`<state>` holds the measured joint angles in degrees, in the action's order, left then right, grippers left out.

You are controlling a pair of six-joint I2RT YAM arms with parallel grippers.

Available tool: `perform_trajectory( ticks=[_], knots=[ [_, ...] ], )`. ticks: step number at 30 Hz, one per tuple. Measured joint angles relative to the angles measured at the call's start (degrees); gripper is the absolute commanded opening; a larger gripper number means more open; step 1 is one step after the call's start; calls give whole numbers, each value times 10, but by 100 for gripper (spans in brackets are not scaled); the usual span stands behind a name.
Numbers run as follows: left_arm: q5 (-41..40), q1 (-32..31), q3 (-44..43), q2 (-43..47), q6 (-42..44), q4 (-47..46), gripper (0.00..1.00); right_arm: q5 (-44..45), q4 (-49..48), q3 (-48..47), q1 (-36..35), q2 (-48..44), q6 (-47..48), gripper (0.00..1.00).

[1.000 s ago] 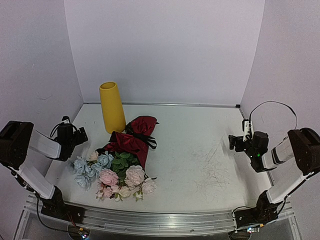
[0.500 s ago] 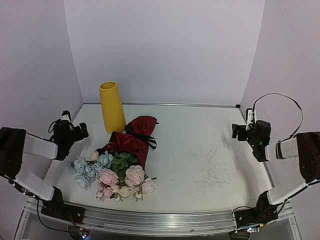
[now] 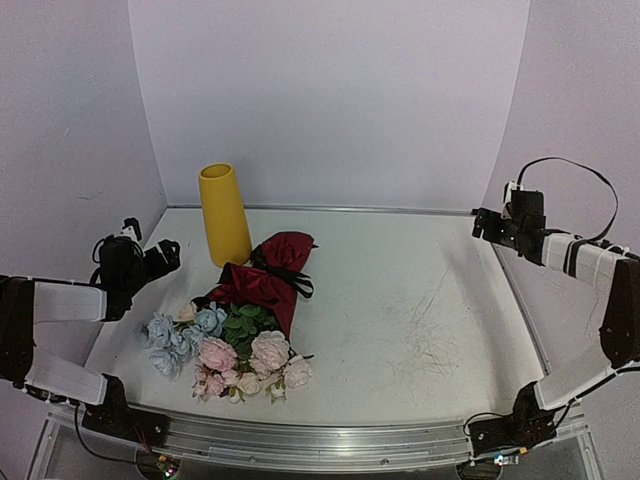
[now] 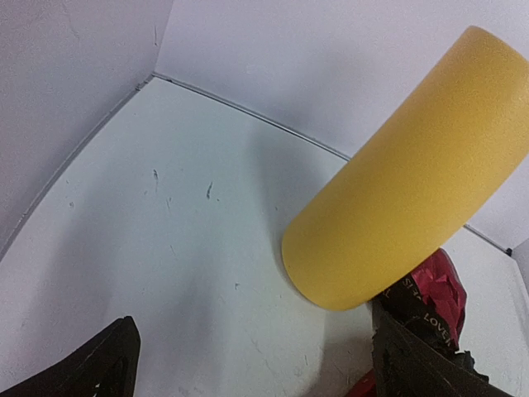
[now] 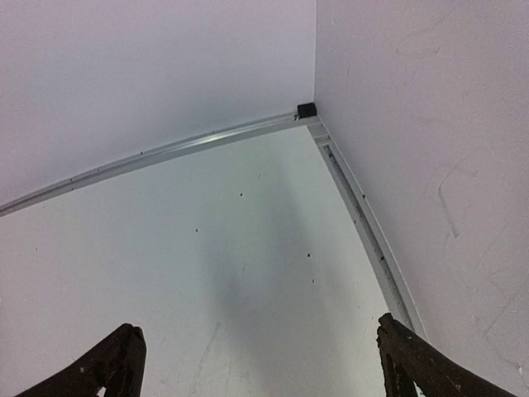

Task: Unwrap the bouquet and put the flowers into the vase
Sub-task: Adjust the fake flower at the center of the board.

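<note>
Left pincer [image 3: 166, 250] and right pincer [image 3: 479, 225] both gape, empty. The left should reach toward three o'clock for the black ribbon [image 3: 296, 281] on the bouquet [image 3: 250, 315], skirting the vase [image 3: 224, 215].

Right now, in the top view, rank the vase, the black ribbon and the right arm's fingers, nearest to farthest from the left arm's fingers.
1. vase: standing just right of the left fingers, toward the back.
2. black ribbon: farther right, near the middle.
3. right fingers: far across, by the right wall.
</note>
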<state>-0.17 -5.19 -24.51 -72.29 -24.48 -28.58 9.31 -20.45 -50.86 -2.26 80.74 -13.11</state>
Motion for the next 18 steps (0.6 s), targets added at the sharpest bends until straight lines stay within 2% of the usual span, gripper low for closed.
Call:
perform_trajectory(
  ticks=[7,13,18],
  knots=[
    [32,0,-17,-5,-33,32,100,-76,69,0,0,0,-45,98],
    [74,0,-68,-43,-51,49,100,-148,88,0,-1,0,-74,98],
    [126,0,-102,-73,-33,69,99,-180,91,-6,-17,6,-89,98]
  ],
)
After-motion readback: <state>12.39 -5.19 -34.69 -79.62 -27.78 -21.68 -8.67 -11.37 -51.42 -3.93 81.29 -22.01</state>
